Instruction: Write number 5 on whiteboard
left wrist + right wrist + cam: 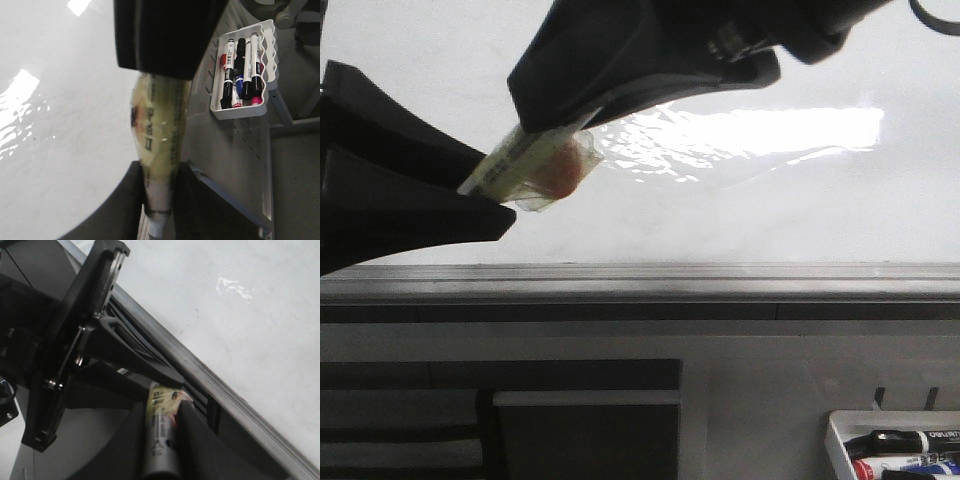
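A marker (535, 165) wrapped in yellowish tape, with a red patch near one end, is held in front of the whiteboard (770, 220). My left gripper (495, 185) comes in from the left and is shut on one end. My right gripper (555, 125) comes down from the upper right and is shut on the other end. In the left wrist view the marker (160, 135) runs from my left gripper (162, 200) up into the right one (165, 35). In the right wrist view the marker (161, 440) sits in my right gripper (165, 410). No number 5 shows on the board.
The board's dark grey edge rail (720, 280) runs below the grippers. A white tray (835, 440) with several markers (240, 70) hangs at the lower right, below the board. A bright glare (750, 135) lies on the board behind the right gripper.
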You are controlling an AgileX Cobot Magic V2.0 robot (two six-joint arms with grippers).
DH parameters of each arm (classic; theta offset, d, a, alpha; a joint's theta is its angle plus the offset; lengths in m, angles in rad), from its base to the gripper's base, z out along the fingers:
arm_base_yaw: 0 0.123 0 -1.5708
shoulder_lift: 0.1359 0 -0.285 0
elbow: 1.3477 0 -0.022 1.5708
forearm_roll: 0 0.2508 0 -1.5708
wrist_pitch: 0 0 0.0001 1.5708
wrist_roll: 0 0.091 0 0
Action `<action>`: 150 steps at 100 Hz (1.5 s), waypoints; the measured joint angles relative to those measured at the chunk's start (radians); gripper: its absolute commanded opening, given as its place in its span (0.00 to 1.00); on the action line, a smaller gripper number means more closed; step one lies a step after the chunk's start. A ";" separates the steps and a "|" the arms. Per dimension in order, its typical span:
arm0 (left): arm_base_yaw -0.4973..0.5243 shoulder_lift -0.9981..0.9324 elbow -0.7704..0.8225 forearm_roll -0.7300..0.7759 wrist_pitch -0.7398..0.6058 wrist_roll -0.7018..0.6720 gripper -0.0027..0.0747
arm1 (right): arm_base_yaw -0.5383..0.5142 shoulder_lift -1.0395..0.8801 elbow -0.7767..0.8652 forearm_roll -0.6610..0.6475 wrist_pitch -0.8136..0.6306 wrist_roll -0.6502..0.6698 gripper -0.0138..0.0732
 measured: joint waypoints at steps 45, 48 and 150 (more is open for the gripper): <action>0.000 -0.058 0.019 -0.096 -0.063 -0.026 0.63 | -0.022 0.000 -0.009 0.000 0.066 0.012 0.09; 0.000 -0.077 0.024 -0.103 -0.060 -0.036 0.63 | -0.031 0.002 -0.011 0.000 0.077 0.014 0.09; 0.163 -0.345 0.083 -0.549 0.093 -0.037 0.55 | -0.276 0.227 -0.420 0.000 0.279 -0.074 0.09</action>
